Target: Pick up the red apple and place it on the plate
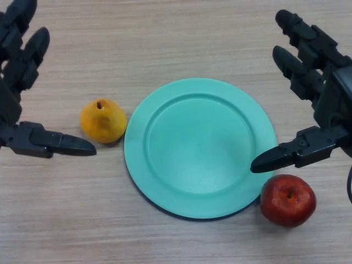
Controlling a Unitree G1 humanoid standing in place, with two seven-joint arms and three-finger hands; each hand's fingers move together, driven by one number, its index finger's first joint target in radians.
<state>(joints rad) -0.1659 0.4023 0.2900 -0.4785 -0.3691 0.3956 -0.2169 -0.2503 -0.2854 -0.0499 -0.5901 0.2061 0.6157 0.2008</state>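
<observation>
Overhead, the right hand point(322, 110) hovered with fingers spread and empty, its thumb tip reaching over the rim of the round teal plastic plate point(201, 147). Just below that thumb, the glossy red apple point(288, 199) sat on the pale wood-grain counter point(176, 33), beside the plate's lower right edge. The left hand point(22, 93), likewise spread and empty, flanked a yellow-orange pear point(102, 121) that sat against the plate's left rim.
</observation>
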